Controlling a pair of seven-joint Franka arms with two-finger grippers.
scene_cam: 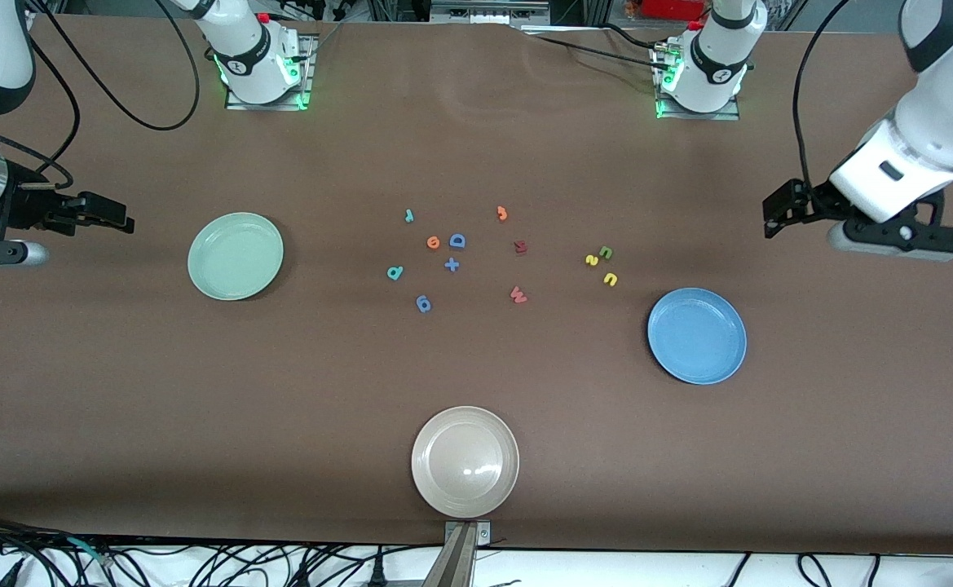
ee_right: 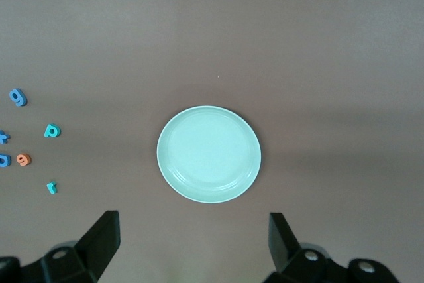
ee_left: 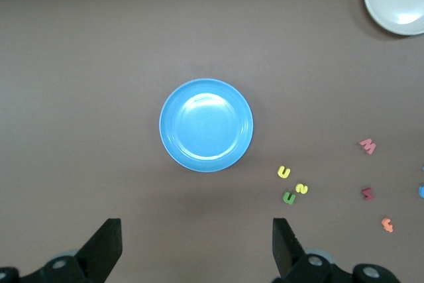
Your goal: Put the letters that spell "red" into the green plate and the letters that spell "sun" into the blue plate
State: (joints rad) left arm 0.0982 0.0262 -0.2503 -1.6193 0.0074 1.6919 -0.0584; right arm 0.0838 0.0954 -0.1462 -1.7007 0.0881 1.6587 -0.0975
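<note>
We're in a robotics lab: two white arms bolted on metal base plates (scene_cam: 268,98) at twelve o'clock of a brown table (scene_cam: 476,367), green lights glowing at their feet, black cables (scene_cam: 199,562) tangled along the six o'clock edge, and scattered foam letters (scene_cam: 452,264) laid out dead centre.

Even, bright overhead light covers the brown table (scene_cam: 117,391). The beige plate (scene_cam: 465,461) carries a small white glare spot, and the blue plate (ee_left: 206,124) shines softly. Shadows are faint; all views look sharp.
</note>
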